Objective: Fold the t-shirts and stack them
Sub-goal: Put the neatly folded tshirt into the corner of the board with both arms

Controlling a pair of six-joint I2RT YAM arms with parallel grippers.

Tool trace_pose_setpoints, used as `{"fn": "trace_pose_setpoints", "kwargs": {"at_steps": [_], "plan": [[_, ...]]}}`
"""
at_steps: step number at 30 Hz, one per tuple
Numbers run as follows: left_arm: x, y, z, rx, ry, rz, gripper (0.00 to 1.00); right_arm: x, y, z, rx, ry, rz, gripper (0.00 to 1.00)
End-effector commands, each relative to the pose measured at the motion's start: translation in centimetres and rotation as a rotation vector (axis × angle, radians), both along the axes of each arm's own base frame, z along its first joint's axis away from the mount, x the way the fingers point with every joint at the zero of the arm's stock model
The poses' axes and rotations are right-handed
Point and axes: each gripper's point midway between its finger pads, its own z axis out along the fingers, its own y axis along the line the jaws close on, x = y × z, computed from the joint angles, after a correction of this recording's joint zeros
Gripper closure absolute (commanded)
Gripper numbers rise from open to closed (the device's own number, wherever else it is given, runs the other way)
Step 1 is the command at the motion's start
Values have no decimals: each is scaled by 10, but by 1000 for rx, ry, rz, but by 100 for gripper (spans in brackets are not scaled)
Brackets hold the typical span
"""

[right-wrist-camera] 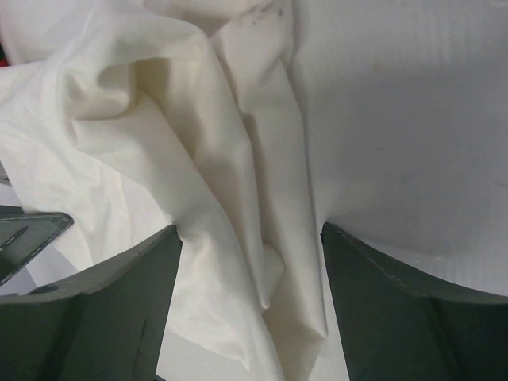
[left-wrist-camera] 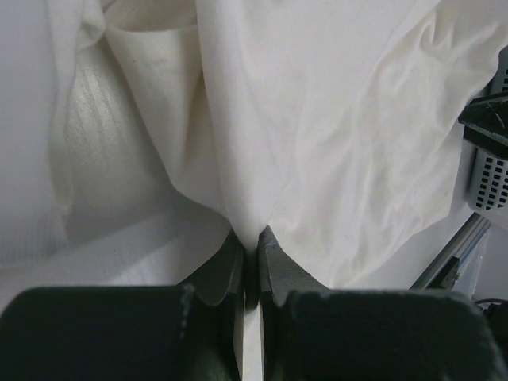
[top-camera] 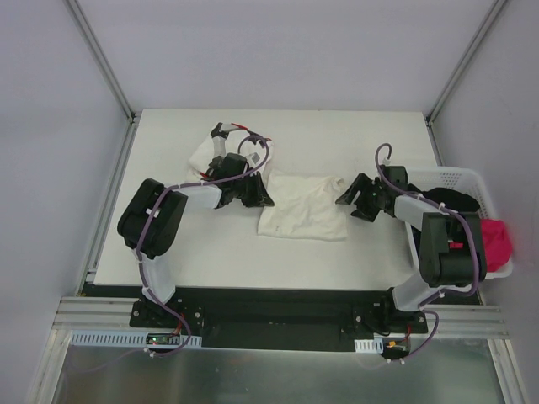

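At mid-desk (top-camera: 210, 252) the cream t-shirt (top-camera: 303, 206) lies rumpled and roughly flat. Its longer side appears to run left to right between the two arms, though I cannot tell which end is the collar. The left gripper (left-wrist-camera: 252, 238) is pinched tight on a thin fold at the shirt's left edge. The right gripper (right-wrist-camera: 250, 238) stands about three-quarters open over a bunched ridge at the right edge and holds nothing. If it closes there it may catch only the top layers, so a lift would come up skewed. The left pinch is slim and could slip under a pull. Farther back, just behind the left arm, the second t-shirt (top-camera: 206, 156) sits bundled, near enough to be dragged along.
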Motion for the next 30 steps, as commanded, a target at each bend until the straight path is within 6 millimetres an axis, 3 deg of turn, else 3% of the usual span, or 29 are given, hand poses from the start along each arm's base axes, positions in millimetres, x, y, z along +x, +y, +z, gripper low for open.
{"fn": "trace_pose_setpoints", "kwargs": {"at_steps": [1, 7, 14, 30], "plan": [[8, -11, 13, -41, -43, -38, 100, 7, 12, -6, 11, 8, 15, 25], [7, -12, 11, -44, -33, -44, 100, 16, 25, -3, 37, -24, 36, 25], [6, -13, 5, -49, -18, -48, 100, 12, 34, -5, 73, -28, 43, 27], [10, -19, -9, -74, 4, -43, 100, 7, 63, -14, 163, -31, 70, 43]]}}
